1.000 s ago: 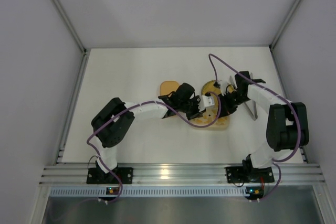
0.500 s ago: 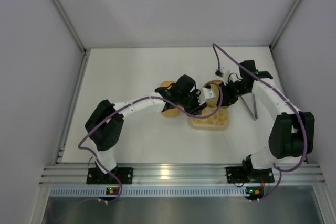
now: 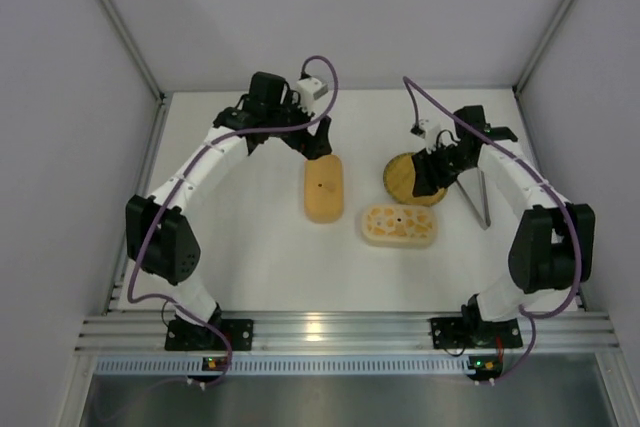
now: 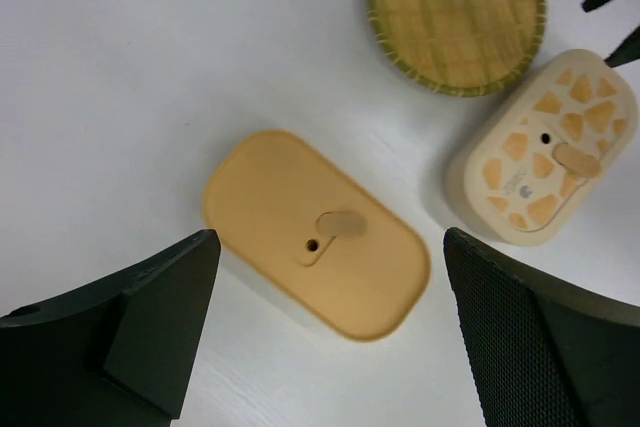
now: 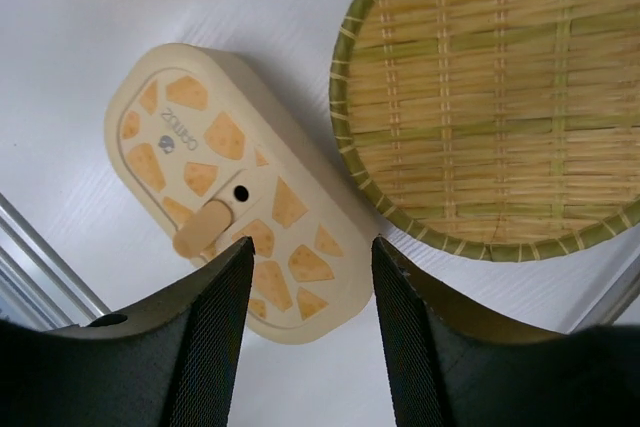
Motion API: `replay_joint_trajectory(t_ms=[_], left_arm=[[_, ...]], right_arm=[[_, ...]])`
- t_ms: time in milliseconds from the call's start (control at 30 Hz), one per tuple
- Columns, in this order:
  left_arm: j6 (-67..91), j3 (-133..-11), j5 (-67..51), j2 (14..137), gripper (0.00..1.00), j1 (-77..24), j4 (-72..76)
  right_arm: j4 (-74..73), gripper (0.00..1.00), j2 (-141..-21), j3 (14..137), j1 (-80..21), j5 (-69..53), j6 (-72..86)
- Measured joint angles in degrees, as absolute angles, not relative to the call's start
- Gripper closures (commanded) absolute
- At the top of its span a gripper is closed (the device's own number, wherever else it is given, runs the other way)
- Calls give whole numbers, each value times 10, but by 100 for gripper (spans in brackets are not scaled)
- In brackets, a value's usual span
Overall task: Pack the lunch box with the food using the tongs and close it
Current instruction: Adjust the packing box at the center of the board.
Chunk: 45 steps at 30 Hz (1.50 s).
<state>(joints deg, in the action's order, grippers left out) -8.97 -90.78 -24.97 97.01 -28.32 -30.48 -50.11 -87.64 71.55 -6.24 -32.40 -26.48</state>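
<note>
at the left, the left tool (image 4: 330, 247) hangs over the far part of the bench (image 3: 230, 237), its jaws wide and nothing between them. just below it lies a plain orange box (image 3: 323, 188), lid on. to the right of that box sits the lunch box (image 3: 398, 225), cream with orange patches, its lid seated. just behind it is the round woven plate (image 3: 402, 182), which is bare. the right tool (image 5: 310, 247) hovers above the plate's near side, jaws partly apart and gripping nothing. farthest right, the tongs (image 3: 478, 197) lie flat on the bench, apart from both tools.

no food shows anywhere. with the plate bare and the lid on, it is most likely inside the lunch box, so the closing step looks done. the next move takes the right arm down by the lunch box and plate, its jaws closing.

only the top view shows the tongs. only the wrist views show the plate's bare weave and the small tab on each lid.
</note>
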Motion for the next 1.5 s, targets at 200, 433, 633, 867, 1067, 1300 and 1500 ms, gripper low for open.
replay_joint_trajectory(t_ms=[200, 433, 633, 867, 1067, 1300, 1500], left_arm=[[-92, -927, -277, 1010, 2, -187, -358], [-103, -898, -287, 1010, 2, -190, -364], [-109, -843, -277, 996, 2, -190, -362], [-118, -819, -268, 968, 2, -189, -358], [-131, -809, -254, 957, 2, -185, -348], [-148, -809, -230, 965, 2, -171, -329], [-147, -834, -229, 1020, 2, -152, -316]], right_arm=[[-501, 52, -948, 718, -63, -292, -270], [-496, 70, -991, 726, -63, -280, -269], [-464, 82, -989, 705, -63, -244, -256], [-439, 87, -989, 686, -66, -198, -261], [-441, 89, -969, 622, -78, -174, -295], [-453, 91, -913, 570, -80, -178, -345], [-481, 91, -840, 540, -96, -212, -395]])
